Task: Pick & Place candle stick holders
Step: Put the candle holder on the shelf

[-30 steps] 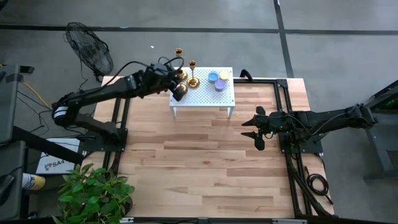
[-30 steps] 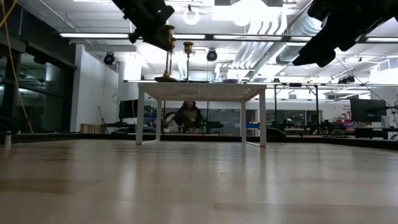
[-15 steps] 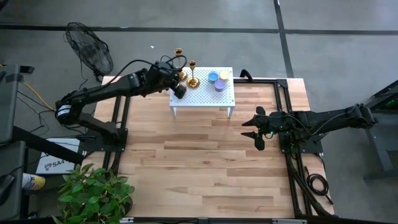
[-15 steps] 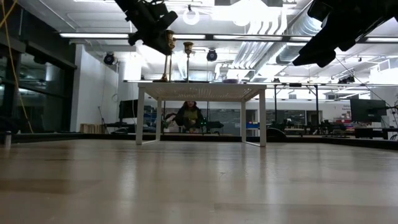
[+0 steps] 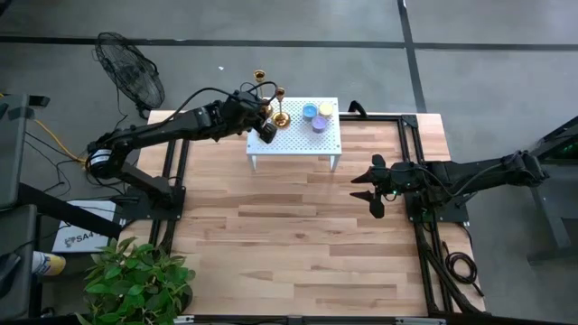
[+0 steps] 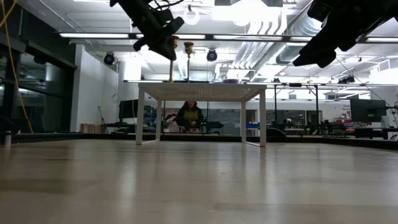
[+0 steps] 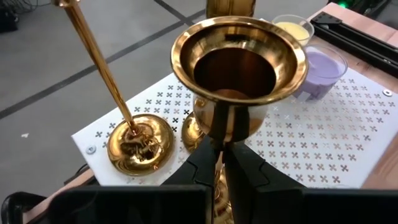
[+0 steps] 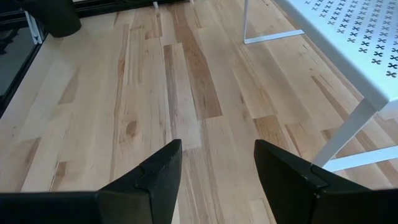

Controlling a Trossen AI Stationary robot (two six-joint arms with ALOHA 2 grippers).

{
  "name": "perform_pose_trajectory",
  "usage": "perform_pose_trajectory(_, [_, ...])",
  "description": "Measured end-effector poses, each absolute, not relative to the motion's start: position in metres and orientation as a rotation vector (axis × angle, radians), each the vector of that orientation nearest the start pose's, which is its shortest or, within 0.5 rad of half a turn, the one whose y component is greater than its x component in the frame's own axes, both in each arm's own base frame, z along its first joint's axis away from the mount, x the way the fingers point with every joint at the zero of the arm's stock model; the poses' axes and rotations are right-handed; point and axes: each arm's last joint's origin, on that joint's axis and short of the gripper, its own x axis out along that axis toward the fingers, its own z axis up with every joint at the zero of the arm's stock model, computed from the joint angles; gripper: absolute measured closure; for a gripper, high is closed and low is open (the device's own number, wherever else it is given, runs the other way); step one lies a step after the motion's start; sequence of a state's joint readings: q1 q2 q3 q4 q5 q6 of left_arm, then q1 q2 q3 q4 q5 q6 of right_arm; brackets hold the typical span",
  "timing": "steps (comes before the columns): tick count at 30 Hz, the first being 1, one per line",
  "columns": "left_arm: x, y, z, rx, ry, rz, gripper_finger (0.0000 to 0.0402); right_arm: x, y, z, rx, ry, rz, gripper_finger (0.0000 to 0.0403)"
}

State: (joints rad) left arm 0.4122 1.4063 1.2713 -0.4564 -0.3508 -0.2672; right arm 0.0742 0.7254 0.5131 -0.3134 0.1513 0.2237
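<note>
While clamped on a candle stick holder [image 7: 239,74], the left pincer [image 7: 222,163] has shifted farther over the white stand [image 5: 325,140]

The left hand [image 7: 222,163] hides the held candle stick holder's [image 7: 239,74] stem and base.

Left arm reaches in from the frame's left, its gripper [image 5: 267,132] over the left edge of the small white perforated table [image 5: 307,144] at upper centre. A gold candle stick holder [image 5: 281,110] stands on that table just right of the gripper; another [image 5: 260,78] shows above it. Blue, purple and yellow candles [image 5: 317,116] cluster at the table's upper right. Right gripper [image 5: 371,187] hovers right of centre over the wooden tabletop [image 5: 289,244], fingers spread. Fan [image 5: 129,68] upper left, plant [image 5: 135,282] lower left.
</note>
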Motion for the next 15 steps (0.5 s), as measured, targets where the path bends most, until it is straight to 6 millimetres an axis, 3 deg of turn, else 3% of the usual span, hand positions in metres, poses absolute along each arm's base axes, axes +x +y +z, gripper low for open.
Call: perform_pose_trajectory(15, [0.2749,0.1306,0.3368,-0.295,0.513,0.808,0.0386,0.1578,0.0073,0.2373,0.161,0.511,-0.134,0.0206])
